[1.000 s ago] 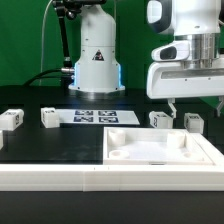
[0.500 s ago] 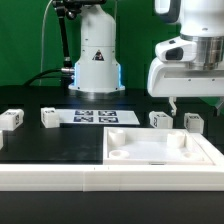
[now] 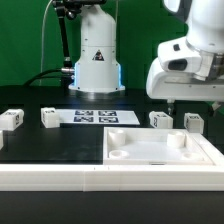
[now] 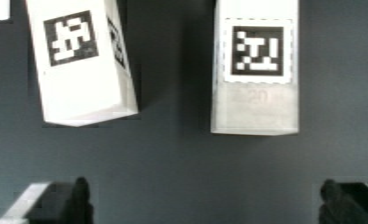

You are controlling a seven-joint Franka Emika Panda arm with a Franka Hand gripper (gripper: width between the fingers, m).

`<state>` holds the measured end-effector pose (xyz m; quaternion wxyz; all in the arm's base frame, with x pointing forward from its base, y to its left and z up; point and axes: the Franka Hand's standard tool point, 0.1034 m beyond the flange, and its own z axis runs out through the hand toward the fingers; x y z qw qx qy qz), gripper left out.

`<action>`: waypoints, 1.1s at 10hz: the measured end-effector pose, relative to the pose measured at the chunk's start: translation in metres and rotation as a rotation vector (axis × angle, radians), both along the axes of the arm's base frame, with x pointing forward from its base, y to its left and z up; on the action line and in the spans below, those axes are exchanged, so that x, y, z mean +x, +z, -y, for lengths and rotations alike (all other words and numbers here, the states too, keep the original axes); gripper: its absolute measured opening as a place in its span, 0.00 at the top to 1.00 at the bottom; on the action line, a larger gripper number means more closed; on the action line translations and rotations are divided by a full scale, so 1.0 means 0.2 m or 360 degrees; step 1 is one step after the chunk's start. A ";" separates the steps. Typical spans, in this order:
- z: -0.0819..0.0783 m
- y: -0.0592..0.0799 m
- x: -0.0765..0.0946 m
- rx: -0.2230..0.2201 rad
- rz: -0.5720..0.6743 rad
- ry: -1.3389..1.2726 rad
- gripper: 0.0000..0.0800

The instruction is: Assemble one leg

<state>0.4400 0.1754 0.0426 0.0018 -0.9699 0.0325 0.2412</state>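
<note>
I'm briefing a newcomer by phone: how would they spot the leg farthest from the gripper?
Find the marker board on the black table. On the exterior view's left of it, the leg is the outermost of three white blocks, partly cut off at the view's edge; the innermost sits close beside the board.

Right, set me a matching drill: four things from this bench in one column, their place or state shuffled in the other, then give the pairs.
Things
1. pincer
2. tabletop panel
3. marker board
4. leftmost leg

Place or state
A. lies flat in front of the arm's base
B. open, over two legs
C. partly cut off at the exterior view's left edge
D. near the camera, toward the exterior view's right, round sockets showing

Pairs: 1-B, 2-D, 3-A, 4-C
</note>
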 end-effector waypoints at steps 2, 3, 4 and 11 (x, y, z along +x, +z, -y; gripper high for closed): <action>-0.01 -0.02 -0.02 -0.0021 -0.0206 0.0018 0.19; -0.02 -0.03 -0.03 -0.0027 -0.0283 0.0022 0.19; -0.03 -0.05 -0.06 -0.0032 -0.0405 0.0014 0.19; -0.06 -0.14 -0.09 -0.0077 -0.0490 -0.0081 0.19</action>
